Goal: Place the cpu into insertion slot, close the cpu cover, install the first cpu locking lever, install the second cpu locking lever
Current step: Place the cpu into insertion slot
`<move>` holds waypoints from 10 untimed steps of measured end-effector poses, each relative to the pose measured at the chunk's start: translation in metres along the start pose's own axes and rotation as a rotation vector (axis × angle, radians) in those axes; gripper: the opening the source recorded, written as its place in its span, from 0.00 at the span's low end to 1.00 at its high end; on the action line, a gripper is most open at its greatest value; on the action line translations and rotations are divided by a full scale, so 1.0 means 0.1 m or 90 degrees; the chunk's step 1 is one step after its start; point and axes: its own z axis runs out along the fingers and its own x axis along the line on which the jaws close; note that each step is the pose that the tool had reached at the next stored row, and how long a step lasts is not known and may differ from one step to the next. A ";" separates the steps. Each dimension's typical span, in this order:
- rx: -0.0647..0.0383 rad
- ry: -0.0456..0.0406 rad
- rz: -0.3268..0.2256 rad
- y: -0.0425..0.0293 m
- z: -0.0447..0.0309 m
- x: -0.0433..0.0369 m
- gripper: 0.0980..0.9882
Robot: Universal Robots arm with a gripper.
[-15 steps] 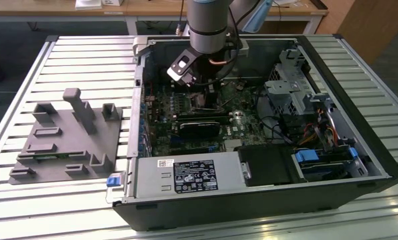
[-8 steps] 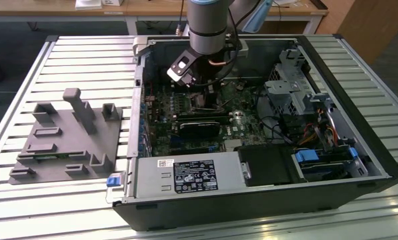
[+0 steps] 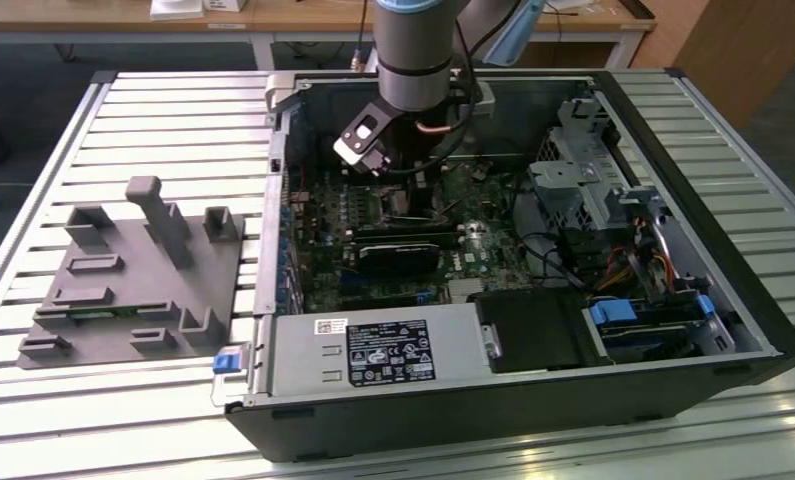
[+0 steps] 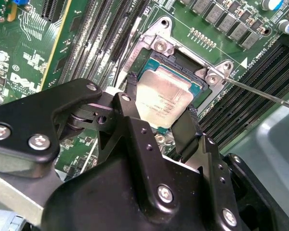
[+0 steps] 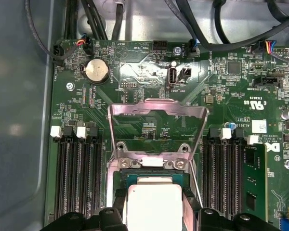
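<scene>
The cpu (image 4: 166,94), a flat silver-grey square chip, sits level over the insertion slot (image 4: 180,61) with my gripper (image 4: 162,97) shut on it, one black finger (image 4: 131,91) against each of two opposite edges. In the first wrist view the cpu (image 5: 154,211) lies between the fingers of the gripper (image 5: 154,195), just above the slot's metal rim (image 5: 149,162). The cpu cover (image 5: 156,107) stands swung open beyond the slot, the board showing through its window. A thin wire lever (image 4: 260,91) angles away from the slot's corner. In the exterior view the gripper (image 3: 400,192) reaches down into the case.
Long black memory slots (image 5: 77,178) flank the socket on both sides. The open computer case (image 3: 717,300) holds a black card (image 3: 404,250), a grey power-supply box (image 3: 370,352) and drive cages (image 3: 597,170). A grey fixture (image 3: 130,280) lies on the slatted table at the exterior view's left.
</scene>
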 end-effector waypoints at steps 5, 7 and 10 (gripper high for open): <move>0.000 -0.0002 0.000 -0.002 0.027 0.015 0.49; 0.000 -0.0011 0.000 -0.003 0.038 0.016 0.49; 0.000 -0.0015 0.000 -0.003 0.040 0.017 0.49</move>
